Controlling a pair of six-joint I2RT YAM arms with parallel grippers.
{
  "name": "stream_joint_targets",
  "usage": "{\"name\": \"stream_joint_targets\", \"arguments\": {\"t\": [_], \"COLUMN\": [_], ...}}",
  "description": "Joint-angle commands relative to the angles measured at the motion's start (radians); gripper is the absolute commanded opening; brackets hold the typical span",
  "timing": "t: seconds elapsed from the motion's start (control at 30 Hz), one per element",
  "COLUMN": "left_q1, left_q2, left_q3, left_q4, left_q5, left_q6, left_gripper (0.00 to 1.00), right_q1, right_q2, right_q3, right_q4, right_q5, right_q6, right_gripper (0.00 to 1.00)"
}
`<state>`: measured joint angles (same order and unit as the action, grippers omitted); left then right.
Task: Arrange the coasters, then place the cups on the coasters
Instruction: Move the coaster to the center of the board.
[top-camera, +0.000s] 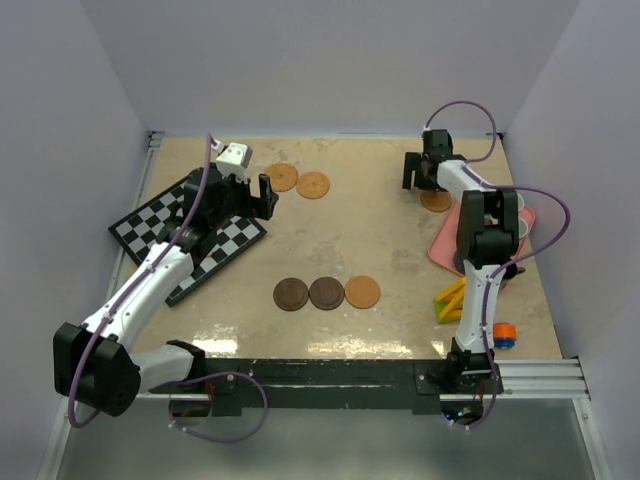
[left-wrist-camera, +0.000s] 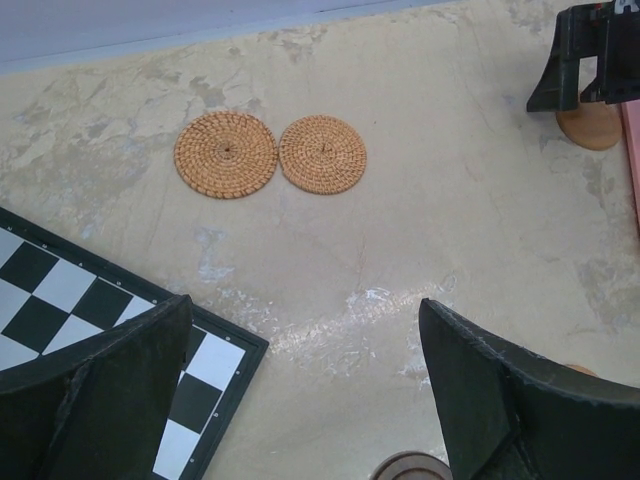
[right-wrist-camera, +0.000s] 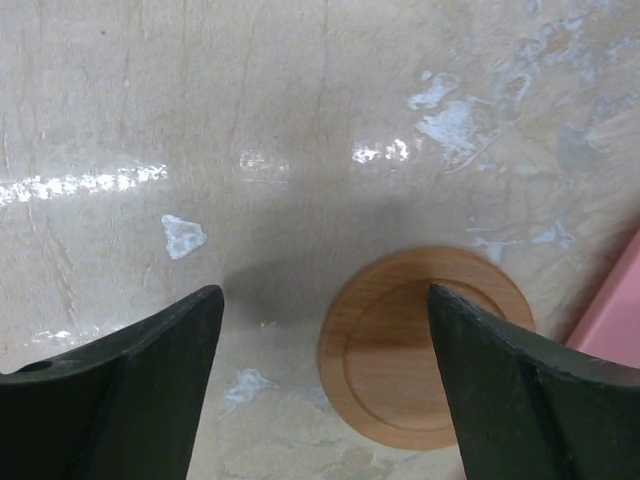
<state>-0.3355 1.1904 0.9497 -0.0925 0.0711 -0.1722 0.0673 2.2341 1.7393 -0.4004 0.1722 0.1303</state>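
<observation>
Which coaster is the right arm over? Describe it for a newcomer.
Find the pink tray on the right. Off its far-left corner lies one coaster under the right gripper, fingers open. It is smooth wood with a raised rim, unlike the woven pair.

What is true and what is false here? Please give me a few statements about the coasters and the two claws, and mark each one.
1. A row of three coasters lies toward the front: two dark brown, one orange-tan. True.
2. Two woven coasters lie side by side on the far part of the table. True.
3. A cup stands on one of the coasters. False: every coaster in view is bare.
4. The right gripper is shut on a coaster. False: it is open, with a wooden coaster lying below it, next to the pink tray.
5. The left gripper holds the checkerboard. False: it is open and empty.
</observation>
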Motion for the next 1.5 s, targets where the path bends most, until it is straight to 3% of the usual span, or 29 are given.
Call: {"name": "stream_joint_targets", "arguments": {"t": [0.0,0.23,0.5,0.87,1.17,1.47], "left_q1": [-0.005,-0.005,-0.005,-0.004,-0.004,-0.004], "left_q2": [0.000,-0.003,-0.005,-0.003,-0.002,-0.003], "left_q3": [0.009,0.011,0.009,0.008,0.008,0.006], "left_q4": [0.033,0.033,0.034,0.037,0.037,0.039], "left_q5": [0.024,0.035,0.036,0.042,0.039,0.033], "left_q6": [-0.001,-0.007,-0.009,-0.012,-0.012,-0.007], "left_gripper": [1.00,1.00,1.00,1.00,1.00,1.00], "right_q1": [0.009,0.048,0.169,0.406,0.604,0.658], "right_q2": [-0.042,-0.073,-0.126,-0.156,-0.145,-0.241], "right_q3": [-0.076,-0.178,-0.268,-0.333,-0.288,-0.166], "right_q4": [0.063,0.078,0.086,0.083,0.075,0.011], "right_q5": [-0.074,-0.094,-0.060,-0.138,-0.217,-0.200], "right_q6": [0.022,0.038,0.094,0.161,0.199,0.212], "right_gripper": [0.82,0.72,0.70,0.69,0.68,0.73]}}
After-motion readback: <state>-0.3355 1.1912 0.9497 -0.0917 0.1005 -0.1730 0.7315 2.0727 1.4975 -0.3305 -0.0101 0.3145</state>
